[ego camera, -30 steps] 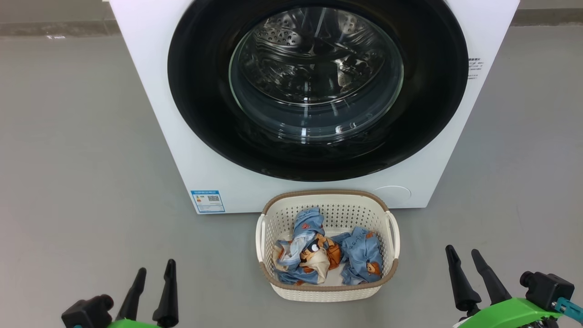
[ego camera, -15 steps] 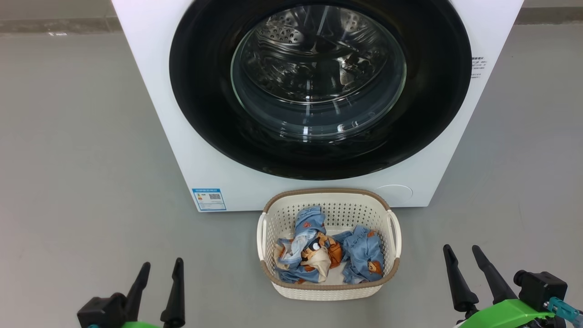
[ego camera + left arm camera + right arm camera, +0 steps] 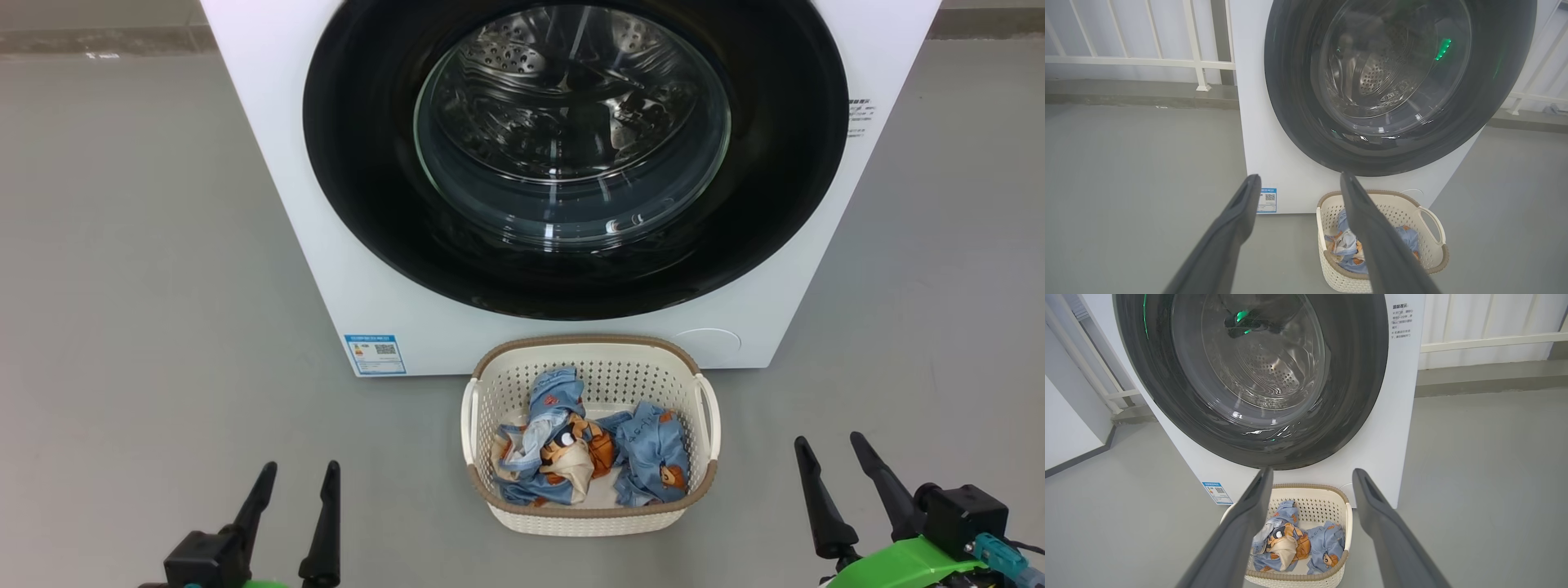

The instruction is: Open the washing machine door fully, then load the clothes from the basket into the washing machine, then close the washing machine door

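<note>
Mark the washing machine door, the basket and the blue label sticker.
washing machine door (image 3: pixel 571 122), head view, centre of glass window.
basket (image 3: pixel 584 340), head view, far brown rim.
blue label sticker (image 3: pixel 375 354), head view, its middle.

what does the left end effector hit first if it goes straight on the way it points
Likely the washing machine, its white lower front just left of the basket; way there looks free, depth unclear.

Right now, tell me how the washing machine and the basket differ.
The washing machine is far bigger than the basket at its foot. The washing machine is shut behind its black-rimmed door, while the basket is open on top. The basket holds the clothes; the washing machine's drum, seen through the door, looks empty. Both are pale and stand on the grey floor.
</note>
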{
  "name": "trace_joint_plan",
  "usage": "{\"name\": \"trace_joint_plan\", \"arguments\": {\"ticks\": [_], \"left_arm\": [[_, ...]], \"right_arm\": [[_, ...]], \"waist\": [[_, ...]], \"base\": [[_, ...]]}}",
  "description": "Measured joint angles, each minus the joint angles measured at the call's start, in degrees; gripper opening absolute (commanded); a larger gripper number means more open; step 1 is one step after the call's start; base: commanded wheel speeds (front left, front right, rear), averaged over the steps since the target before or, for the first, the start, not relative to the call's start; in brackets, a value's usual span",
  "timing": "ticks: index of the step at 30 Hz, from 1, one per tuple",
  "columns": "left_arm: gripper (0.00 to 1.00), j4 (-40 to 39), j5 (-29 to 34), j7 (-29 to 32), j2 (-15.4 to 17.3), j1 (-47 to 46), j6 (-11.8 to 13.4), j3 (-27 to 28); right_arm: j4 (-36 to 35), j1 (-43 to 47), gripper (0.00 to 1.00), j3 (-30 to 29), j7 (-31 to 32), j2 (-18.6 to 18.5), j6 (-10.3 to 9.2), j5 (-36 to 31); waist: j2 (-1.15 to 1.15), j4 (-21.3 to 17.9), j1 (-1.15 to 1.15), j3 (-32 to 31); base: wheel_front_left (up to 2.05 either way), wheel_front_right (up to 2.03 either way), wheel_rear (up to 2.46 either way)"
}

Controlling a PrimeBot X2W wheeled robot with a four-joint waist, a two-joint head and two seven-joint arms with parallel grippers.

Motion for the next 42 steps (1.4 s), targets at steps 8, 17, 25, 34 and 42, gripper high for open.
{"name": "trace_joint_plan", "arguments": {"ticks": [8, 17, 25, 34, 42], "left_arm": [[1.0, 0.2, 0.1, -0.2, 0.0, 0.0, 0.0, 0.4], [1.0, 0.9, 0.1, -0.2, 0.0, 0.0, 0.0, 1.0], [1.0, 1.6, 3.3, -0.2, -0.1, 0.0, 0.0, 2.6], [1.0, 1.8, 4.3, -0.2, -0.3, -0.1, 0.0, 3.5], [1.0, 1.8, 4.4, -0.2, -0.5, -0.1, 0.0, 3.4]], "right_arm": [[-0.3, 0.1, 1.0, -2.0, 0.0, 0.5, 0.0, 0.0], [-0.5, 0.5, 1.0, -2.6, 0.0, 1.3, 0.0, -0.5], [-0.7, 0.9, 1.0, -3.1, 0.0, 1.5, 0.0, -0.5], [-0.7, 1.0, 1.0, -3.1, 0.0, 1.8, 0.0, -0.5], [-0.8, 1.1, 1.0, -3.0, 0.0, 1.8, 0.0, -0.5]], "waist": [[0.0, -0.1, 0.0, -0.4], [0.0, -0.3, 0.0, -0.6], [0.0, -0.4, 0.0, -0.5], [0.0, -0.4, 0.0, -0.6], [0.0, -0.5, 0.0, -0.4]], "base": [[0.0, 0.0, 0.0], [0.0, 0.0, 0.0], [-0.01, 0.04, -0.03], [0.34, 0.7, -1.05], [0.94, 1.28, -2.21]]}}
